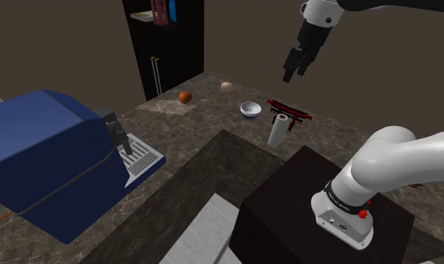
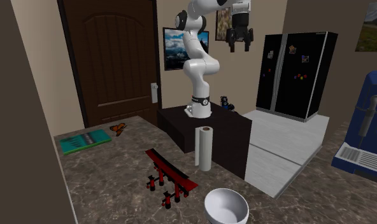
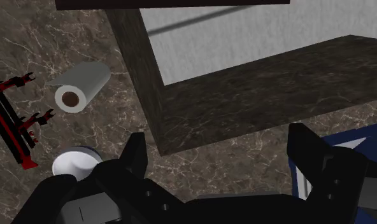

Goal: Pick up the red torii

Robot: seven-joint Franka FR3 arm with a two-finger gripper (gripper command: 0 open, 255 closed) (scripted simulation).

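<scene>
On the dark marbled tabletop (image 1: pixel 205 120), the red-and-black torii model (image 1: pixel 289 114) stands upright on its legs. An upright white paper-towel roll (image 1: pixel 279 129) is near one end. A round white bowl (image 1: pixel 250 110) sits near it on the shoulder view's left.

Tool (image 1: pixel 292 75): black fingers spread wide, nothing between them, nothing held. It hangs high over the tabletop, well apart from every object.

Key relation: in the shoulder view the torii lies almost straight below the tool, slightly offset. The wrist view refines this. The torii is outside the finger gap, past one finger. The roll and bowl sit between it and the tool's line of sight. What the tool looks down on directly is bare tabletop edge and the grey floor beyond.

Long axis: the top beam runs on a slant in the second exterior view. In the wrist view it runs nearly crosswise to the line joining the two fingers.

Judgement: the closing direction is already roughly set to pinch across the beam's thin width, so little wrist turn seems needed. The move calls for a sideways shift toward the torii, then a long descent.

Risk: the roll stands taller than the torii, so a finger could clip it on the way down.
</scene>
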